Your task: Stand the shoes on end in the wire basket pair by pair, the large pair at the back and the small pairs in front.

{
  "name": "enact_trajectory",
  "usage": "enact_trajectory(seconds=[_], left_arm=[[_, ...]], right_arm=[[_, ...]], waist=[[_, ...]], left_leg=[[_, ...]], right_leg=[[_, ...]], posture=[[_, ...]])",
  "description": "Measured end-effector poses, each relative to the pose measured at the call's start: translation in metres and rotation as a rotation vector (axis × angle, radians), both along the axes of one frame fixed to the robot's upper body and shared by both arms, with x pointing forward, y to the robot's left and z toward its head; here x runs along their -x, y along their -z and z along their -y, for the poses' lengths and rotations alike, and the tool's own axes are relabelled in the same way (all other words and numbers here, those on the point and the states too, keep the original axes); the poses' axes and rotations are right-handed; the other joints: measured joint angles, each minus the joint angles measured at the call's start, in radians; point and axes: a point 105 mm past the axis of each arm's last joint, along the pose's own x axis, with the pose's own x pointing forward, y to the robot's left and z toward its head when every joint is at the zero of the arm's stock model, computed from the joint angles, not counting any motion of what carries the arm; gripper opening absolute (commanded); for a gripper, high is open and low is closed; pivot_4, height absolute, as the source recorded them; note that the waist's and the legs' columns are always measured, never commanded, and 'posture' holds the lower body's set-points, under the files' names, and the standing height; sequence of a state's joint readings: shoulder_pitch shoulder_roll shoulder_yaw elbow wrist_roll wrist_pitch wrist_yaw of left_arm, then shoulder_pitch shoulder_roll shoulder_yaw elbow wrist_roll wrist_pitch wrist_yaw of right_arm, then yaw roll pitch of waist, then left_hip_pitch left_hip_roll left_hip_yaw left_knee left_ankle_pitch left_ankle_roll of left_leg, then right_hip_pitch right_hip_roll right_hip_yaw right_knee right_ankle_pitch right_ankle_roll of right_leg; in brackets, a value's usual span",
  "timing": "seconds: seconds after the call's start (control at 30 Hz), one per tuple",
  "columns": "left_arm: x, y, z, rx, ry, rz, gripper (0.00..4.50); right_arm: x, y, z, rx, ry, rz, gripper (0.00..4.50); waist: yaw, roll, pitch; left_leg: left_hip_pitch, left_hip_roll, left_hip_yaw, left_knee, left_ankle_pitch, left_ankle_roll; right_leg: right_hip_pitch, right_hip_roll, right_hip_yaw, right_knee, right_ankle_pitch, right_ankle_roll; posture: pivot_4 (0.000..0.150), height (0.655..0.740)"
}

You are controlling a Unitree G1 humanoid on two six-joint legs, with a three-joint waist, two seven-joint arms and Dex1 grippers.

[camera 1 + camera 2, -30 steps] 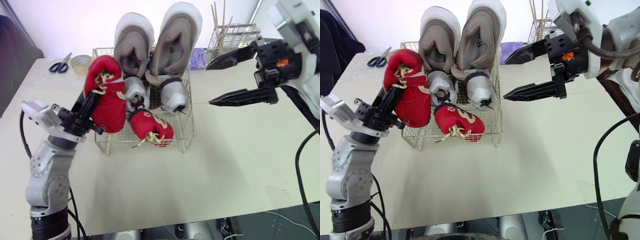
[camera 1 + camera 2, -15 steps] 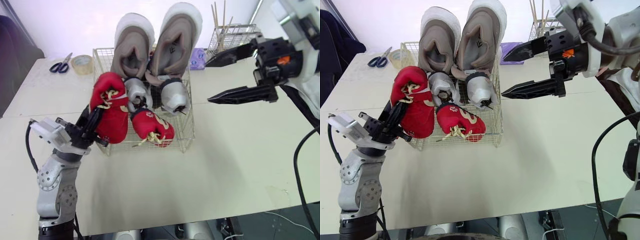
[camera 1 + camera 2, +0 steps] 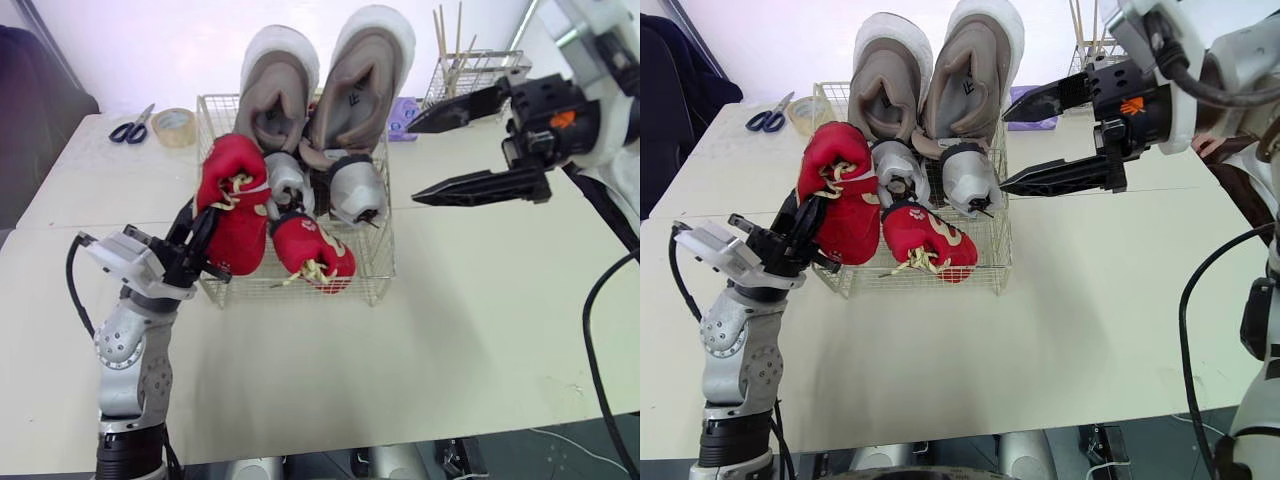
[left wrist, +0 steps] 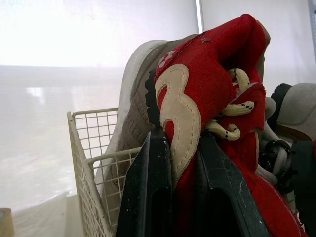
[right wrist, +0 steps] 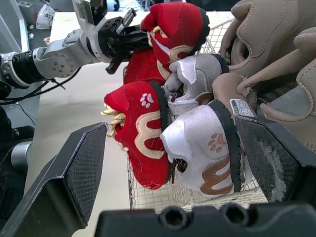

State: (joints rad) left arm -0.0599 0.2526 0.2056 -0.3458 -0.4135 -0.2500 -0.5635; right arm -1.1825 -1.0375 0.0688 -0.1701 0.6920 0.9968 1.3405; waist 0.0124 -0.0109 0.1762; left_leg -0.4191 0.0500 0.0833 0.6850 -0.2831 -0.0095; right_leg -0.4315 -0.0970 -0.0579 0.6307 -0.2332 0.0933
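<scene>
A white wire basket (image 3: 300,298) holds two large beige shoes (image 3: 280,85) standing on end at the back. Two small silver shoes (image 3: 355,190) stand in front of them. One small red shoe (image 3: 312,252) leans in the front right part. My left gripper (image 3: 200,235) is shut on the second red shoe (image 3: 235,205) and holds it upright at the basket's front left corner. In the left wrist view, both fingers (image 4: 148,197) clamp its side (image 4: 197,98). Whether its lower end rests in the basket is hidden. My right gripper (image 3: 412,165) hangs open to the right of the basket.
Scissors (image 3: 135,128) and a tape roll (image 3: 175,127) lie at the back left of the table. A wire holder with wooden sticks (image 3: 475,70) stands at the back right, beside a purple object (image 3: 405,105). Bare table lies in front of the basket.
My left gripper has moved the red shoe slightly lower and to the right, against the basket's front left corner. The right gripper has hardly moved. The camera has shifted slightly.
</scene>
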Motion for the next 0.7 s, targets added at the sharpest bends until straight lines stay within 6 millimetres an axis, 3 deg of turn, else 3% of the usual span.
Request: enact_trajectory(seconds=[0.17, 0.5, 0.7], left_arm=[[0.008, 0.008, 0.001, -0.007, -0.02, 0.01, 0.01], [0.004, 0.016, -0.002, 0.007, -0.103, 0.039, 0.01], [0.001, 0.006, 0.008, -0.025, -0.066, 0.073, 0.01]], right_arm=[[-0.002, 0.0, -0.002, -0.013, -0.008, -0.008, 4.5], [-0.003, 0.0, -0.004, -0.026, -0.018, -0.012, 4.5], [-0.002, 0.0, -0.005, -0.026, -0.023, -0.013, 4.5]], waist=[[-0.001, 0.001, -0.001], [-0.001, 0.004, -0.002], [0.003, 0.005, -0.003]], left_leg=[[0.001, 0.0, 0.0, 0.0, 0.0, 0.0], [0.003, 0.0, 0.001, 0.0, 0.0, 0.001], [0.003, 0.0, 0.0, 0.0, -0.001, 0.001]], right_leg=[[0.0, 0.0, 0.0, 0.0, 0.0, 0.0], [0.002, 0.0, 0.0, 0.0, 0.0, 0.0], [0.002, 0.0, 0.0, 0.0, 0.0, 0.0]], posture=[[0.15, 0.74], [0.15, 0.74], [0.15, 0.74]])
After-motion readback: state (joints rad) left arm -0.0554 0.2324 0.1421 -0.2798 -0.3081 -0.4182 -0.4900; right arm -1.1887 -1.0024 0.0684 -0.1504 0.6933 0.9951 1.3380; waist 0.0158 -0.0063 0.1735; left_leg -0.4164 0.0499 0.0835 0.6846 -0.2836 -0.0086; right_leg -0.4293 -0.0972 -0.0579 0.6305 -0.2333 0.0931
